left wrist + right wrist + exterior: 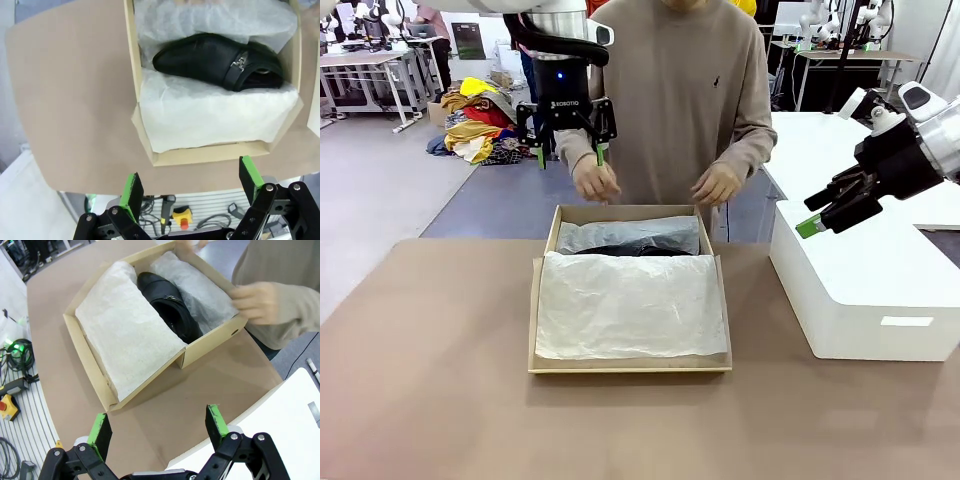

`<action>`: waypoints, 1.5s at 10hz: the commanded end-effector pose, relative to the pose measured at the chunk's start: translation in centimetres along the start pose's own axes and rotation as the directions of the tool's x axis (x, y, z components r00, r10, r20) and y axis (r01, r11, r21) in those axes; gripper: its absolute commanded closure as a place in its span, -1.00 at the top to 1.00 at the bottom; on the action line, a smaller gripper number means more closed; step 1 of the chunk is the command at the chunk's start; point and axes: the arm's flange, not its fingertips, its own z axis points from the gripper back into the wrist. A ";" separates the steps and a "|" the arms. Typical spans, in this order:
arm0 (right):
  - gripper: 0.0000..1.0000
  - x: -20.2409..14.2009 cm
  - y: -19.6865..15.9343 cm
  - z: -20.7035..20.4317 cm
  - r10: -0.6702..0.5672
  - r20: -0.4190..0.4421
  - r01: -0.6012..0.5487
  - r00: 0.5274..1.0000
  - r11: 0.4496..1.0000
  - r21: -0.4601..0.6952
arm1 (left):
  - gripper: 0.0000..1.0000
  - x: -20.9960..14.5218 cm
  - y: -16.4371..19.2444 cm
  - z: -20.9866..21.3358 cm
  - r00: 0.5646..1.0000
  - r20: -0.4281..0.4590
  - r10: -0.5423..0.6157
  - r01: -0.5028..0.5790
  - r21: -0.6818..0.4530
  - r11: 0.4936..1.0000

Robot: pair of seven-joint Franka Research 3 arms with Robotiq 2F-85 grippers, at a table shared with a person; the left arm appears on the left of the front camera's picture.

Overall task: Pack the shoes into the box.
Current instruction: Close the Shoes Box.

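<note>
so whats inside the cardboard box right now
A black shoe lies in the box between folds of white tissue paper. The tissue covers the rest, so a second shoe cannot be confirmed.

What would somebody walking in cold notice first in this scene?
A tan cardboard box sits in the middle of the table, lined with white tissue paper, with a glossy black shoe lying in its far half between the folds. A person's hands hover at the box's far edge, while the left claw hangs open above the table and the right claw hangs open near the white box at the right.
</note>
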 end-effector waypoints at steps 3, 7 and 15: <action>1.00 0.1 -0.4 -0.2 0.024 0.034 -0.025 0.999 1.000 0.008 | 1.00 0.0 0.0 0.0 1.000 -0.003 0.005 -0.005 0.002 1.000; 1.00 0.1 -0.4 -0.2 0.024 0.034 -0.025 0.999 1.000 0.008 | 1.00 -2.6 6.7 3.4 0.913 -0.006 -0.408 0.407 0.087 0.909; 1.00 0.1 -0.4 -0.2 0.024 0.034 -0.025 0.999 1.000 0.008 | 1.00 -1.7 23.7 4.3 0.158 0.100 -0.982 0.987 -0.026 0.156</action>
